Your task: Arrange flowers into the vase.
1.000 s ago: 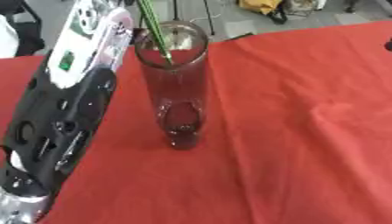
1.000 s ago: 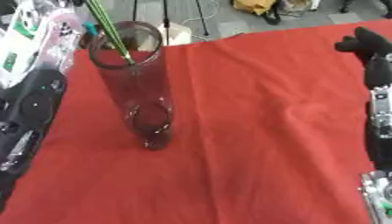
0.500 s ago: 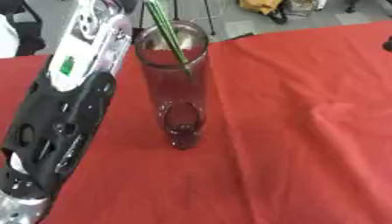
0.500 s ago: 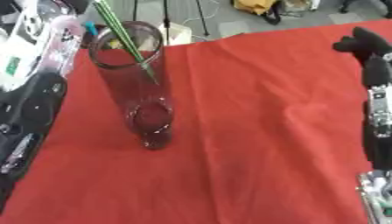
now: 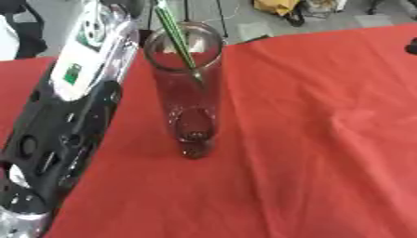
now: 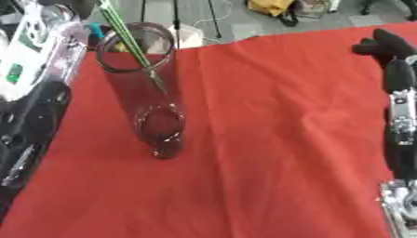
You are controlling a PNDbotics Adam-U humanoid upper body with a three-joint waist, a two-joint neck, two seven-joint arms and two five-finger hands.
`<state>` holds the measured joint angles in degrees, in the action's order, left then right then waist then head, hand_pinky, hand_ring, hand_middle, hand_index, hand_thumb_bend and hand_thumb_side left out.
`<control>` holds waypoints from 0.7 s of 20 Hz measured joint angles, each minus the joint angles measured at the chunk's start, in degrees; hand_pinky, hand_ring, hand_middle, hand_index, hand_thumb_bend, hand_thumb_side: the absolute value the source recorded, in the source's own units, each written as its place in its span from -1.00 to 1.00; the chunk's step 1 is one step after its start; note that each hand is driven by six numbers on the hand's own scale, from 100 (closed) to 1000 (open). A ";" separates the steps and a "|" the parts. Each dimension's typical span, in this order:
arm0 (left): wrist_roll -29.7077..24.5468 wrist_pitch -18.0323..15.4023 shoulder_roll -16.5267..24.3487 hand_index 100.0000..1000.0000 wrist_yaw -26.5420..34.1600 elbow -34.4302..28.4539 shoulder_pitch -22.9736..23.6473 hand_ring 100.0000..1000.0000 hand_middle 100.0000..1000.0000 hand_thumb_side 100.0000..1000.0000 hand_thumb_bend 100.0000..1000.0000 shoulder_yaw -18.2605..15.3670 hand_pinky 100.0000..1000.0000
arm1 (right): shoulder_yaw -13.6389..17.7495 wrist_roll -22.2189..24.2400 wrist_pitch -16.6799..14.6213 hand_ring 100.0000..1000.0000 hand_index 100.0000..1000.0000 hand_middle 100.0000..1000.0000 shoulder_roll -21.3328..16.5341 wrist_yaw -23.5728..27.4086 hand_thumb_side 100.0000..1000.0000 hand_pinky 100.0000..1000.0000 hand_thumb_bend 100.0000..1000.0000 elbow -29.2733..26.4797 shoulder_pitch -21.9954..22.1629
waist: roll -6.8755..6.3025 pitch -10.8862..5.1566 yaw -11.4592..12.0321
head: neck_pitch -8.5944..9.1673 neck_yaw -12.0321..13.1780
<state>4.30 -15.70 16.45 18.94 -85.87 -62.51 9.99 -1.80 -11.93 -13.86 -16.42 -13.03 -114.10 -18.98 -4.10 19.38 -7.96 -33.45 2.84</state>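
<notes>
Tall clear glass vase (image 5: 187, 93) upright on the red cloth (image 5: 326, 139), left of centre, base tinted dark. Thin green flower stem (image 5: 178, 37) slanting down through the rim — lower end partway inside, top running out of view. Left arm (image 5: 65, 121) alongside, hand unseen. Right hand (image 6: 389, 49) at right edge — fingers curled or straight, cannot tell.
</notes>
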 measured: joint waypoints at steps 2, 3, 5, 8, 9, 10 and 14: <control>-0.05 -0.44 0.62 -0.85 -1.91 0.05 0.23 -1.00 -1.00 0.67 -1.00 0.05 -1.00 | 0.02 -0.01 0.01 0.74 0.77 0.36 0.00 0.00 0.97 0.93 -1.00 0.00 0.22 | 0.00 -0.01 0.21 | -0.18 -0.14; 0.05 -0.64 0.80 -0.85 -2.71 0.07 0.40 -1.00 -1.00 0.67 -1.00 0.05 -1.00 | 0.02 -0.02 0.02 0.74 0.77 0.36 0.00 0.00 0.97 0.93 -1.00 0.00 0.31 | 0.01 -0.02 0.24 | -0.25 -0.20; 0.36 -0.97 1.00 -0.84 -4.28 0.11 0.57 -1.00 -0.92 0.67 -1.00 0.06 -1.00 | 0.03 -0.02 0.02 0.74 0.77 0.36 0.00 0.00 0.97 0.93 -1.00 0.00 0.32 | 0.04 -0.05 0.32 | -0.26 -0.34; 0.91 -1.52 1.22 -0.82 -6.82 0.11 0.73 -0.92 -0.81 0.68 -1.00 0.11 -1.00 | 0.03 -0.03 0.03 0.74 0.77 0.36 0.01 0.00 0.97 0.93 -1.00 0.00 0.32 | 0.23 -0.24 0.48 | -0.27 -0.41; 1.06 -1.67 1.30 -0.81 -7.74 0.11 0.87 -0.86 -0.75 0.68 -1.00 0.26 -1.00 | 0.03 -0.03 0.03 0.74 0.77 0.36 0.01 0.00 0.97 0.93 -1.00 0.00 0.33 | 0.32 -0.31 0.51 | -0.28 -0.42; 1.16 -1.73 1.50 -0.81 -8.51 0.13 1.01 -0.80 -0.71 0.67 -1.00 0.40 -1.00 | 0.03 -0.03 0.03 0.74 0.77 0.36 0.01 0.00 0.97 0.93 -1.00 0.00 0.33 | 0.35 -0.33 0.54 | -0.30 -0.44; 1.64 -1.45 2.27 -0.77 -11.70 0.31 1.35 -0.66 -0.60 0.67 -1.00 0.79 -0.89 | 0.03 -0.08 0.09 0.75 0.77 0.36 0.01 0.00 0.98 0.93 -1.00 0.00 0.38 | 0.35 -0.38 0.94 | -0.38 -0.55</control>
<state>5.93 -17.15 18.73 7.25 -85.57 -61.15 10.78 -1.77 -12.00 -13.78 -16.41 -13.03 -114.10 -18.60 -3.75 19.01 -7.03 -33.83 2.28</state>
